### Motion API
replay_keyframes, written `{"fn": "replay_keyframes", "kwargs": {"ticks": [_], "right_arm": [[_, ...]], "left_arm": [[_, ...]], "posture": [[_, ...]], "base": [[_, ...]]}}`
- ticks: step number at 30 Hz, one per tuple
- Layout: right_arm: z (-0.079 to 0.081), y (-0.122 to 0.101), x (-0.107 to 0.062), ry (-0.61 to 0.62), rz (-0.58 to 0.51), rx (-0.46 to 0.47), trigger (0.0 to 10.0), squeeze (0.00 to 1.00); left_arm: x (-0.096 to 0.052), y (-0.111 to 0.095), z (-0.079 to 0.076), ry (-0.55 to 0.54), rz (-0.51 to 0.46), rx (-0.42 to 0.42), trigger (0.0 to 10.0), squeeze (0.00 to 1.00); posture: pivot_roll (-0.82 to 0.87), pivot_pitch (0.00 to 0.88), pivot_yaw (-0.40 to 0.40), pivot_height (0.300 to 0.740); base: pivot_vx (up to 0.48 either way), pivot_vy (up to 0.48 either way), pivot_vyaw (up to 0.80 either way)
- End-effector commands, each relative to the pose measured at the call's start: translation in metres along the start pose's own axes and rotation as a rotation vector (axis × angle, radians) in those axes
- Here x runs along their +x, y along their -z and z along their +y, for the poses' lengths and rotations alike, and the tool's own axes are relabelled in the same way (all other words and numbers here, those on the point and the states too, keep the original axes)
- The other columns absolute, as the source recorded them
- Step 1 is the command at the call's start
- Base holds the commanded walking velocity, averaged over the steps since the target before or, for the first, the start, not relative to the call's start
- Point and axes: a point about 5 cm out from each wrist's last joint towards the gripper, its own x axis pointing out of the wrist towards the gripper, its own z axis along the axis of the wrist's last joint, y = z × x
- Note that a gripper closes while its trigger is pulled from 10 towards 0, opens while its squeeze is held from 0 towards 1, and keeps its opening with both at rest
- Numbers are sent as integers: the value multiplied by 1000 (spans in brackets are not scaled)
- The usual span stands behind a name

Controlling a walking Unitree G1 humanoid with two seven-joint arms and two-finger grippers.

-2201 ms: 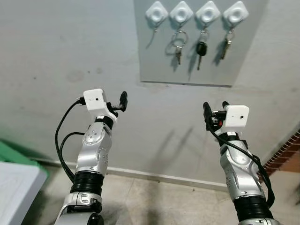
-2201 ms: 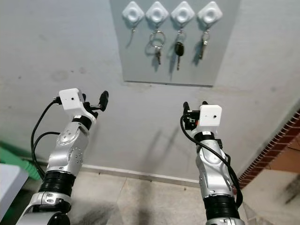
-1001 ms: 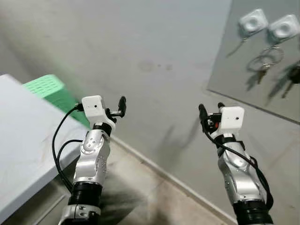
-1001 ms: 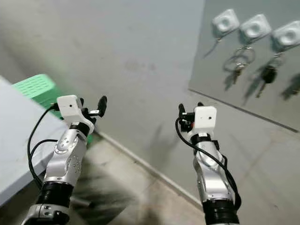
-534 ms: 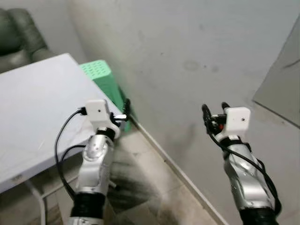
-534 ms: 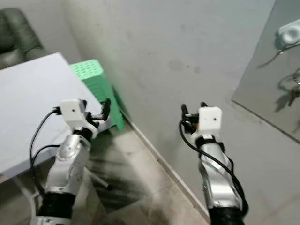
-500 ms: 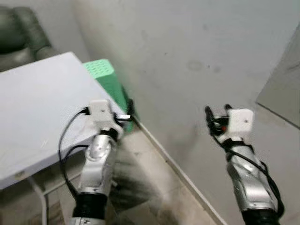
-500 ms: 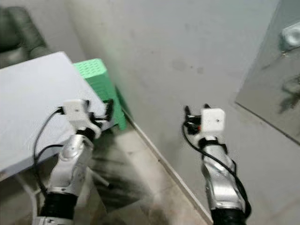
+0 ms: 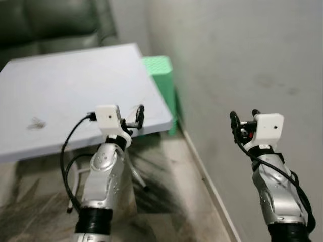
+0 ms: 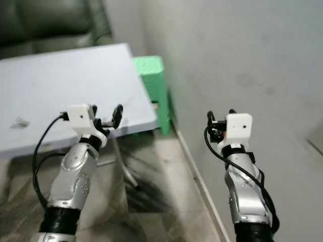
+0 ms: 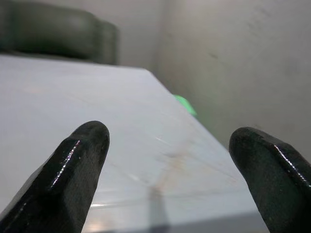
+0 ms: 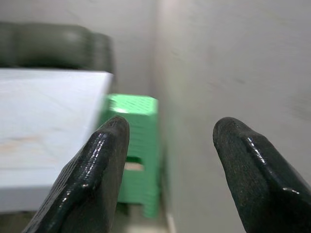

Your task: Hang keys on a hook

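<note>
Left eye view: left gripper (image 9: pixel 140 115), fingers spread, empty, before a white table (image 9: pixel 60 91), keys (image 9: pixel 36 122) at nine o'clock; right gripper (image 9: pixel 242 120) likewise parted near the wall (image 9: pixel 242 50)

left gripper (image 11: pixel 165 179): two black fingers (image 11: pixel 73 170) spread wide, holding nothing | white surface (image 11: pixel 97 111) just ahead | dark sofa (image 11: pixel 58 31) behind | grey wall (image 11: pixel 243 63)
</note>
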Motion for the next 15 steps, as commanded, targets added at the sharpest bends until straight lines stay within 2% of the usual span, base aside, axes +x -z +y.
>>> {"fn": "replay_keyframes", "kwargs": {"ticks": [1, 12, 15], "right_arm": [[-7, -2, -1, 18, 0, -8, 10000, 0], [-7, -4, 0, 12, -3, -7, 10000, 0], [-6, -5, -1, 13, -11, 36, 10000, 0]], "left_arm": [[1, -1, -8, 13, -1, -11, 10000, 0], [2, -2, -5, -6, 9, -24, 10000, 0], [2, -2, -6, -6, 9, -31, 10000, 0]], "posture": [[-15, 11, -23, 740], [-15, 15, -22, 740], [-17, 16, -22, 740]], "base": [[0, 0, 794], [0, 0, 776], [0, 0, 213]]}}
